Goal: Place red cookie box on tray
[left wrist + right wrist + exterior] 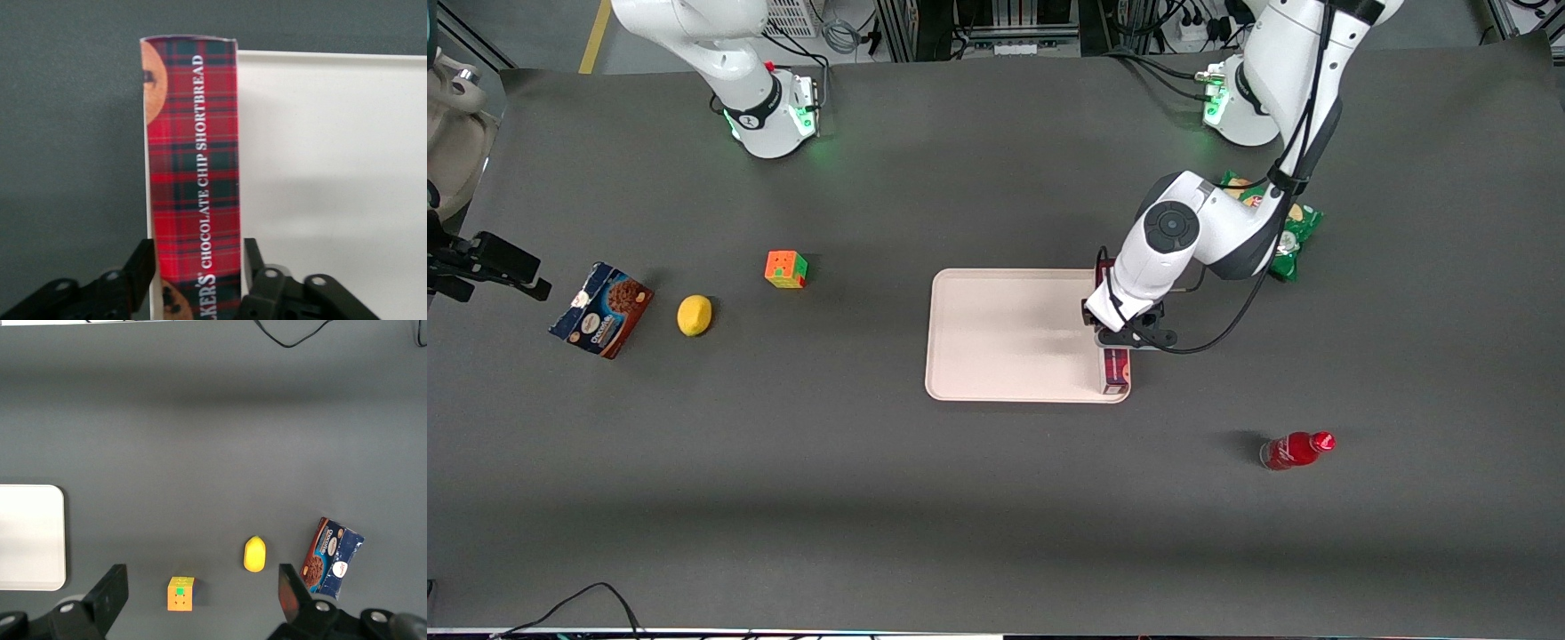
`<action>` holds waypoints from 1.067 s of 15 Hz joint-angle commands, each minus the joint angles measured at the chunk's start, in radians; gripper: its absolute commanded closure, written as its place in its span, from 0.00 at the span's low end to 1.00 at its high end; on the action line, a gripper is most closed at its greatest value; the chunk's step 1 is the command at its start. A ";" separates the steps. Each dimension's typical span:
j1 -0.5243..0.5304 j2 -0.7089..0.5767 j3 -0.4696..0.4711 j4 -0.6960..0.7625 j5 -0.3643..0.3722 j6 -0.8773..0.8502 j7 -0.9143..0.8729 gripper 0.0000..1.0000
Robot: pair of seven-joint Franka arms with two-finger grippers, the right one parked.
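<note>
The red cookie box (1116, 369), a long dark-red plaid carton (193, 160), lies flat on the pale tray (1005, 338) along the short rim nearest the working arm. Part of it is hidden under the wrist in the front view. My left gripper (1113, 342) is low over the box's middle. Its black fingers (141, 267) are at both long sides of the carton, but it is opening to let go of the box. In the left wrist view the tray's pale floor (333, 173) lies beside the carton, with the dark table on its outer side.
A red bottle (1296, 450) lies nearer the front camera, toward the working arm's end. A green snack bag (1294, 240) sits under the working arm. Toward the parked arm's end are a colour cube (785, 268), a lemon (695, 315) and a blue cookie box (601, 308).
</note>
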 commanded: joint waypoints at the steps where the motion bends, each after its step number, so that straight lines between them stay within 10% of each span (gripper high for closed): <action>1: -0.021 -0.011 0.017 0.014 0.025 -0.003 -0.035 0.00; 6: 0.005 -0.109 0.035 0.063 0.024 -0.130 0.015 0.00; 16: 0.151 -0.304 0.290 0.253 -0.144 -0.609 0.814 0.00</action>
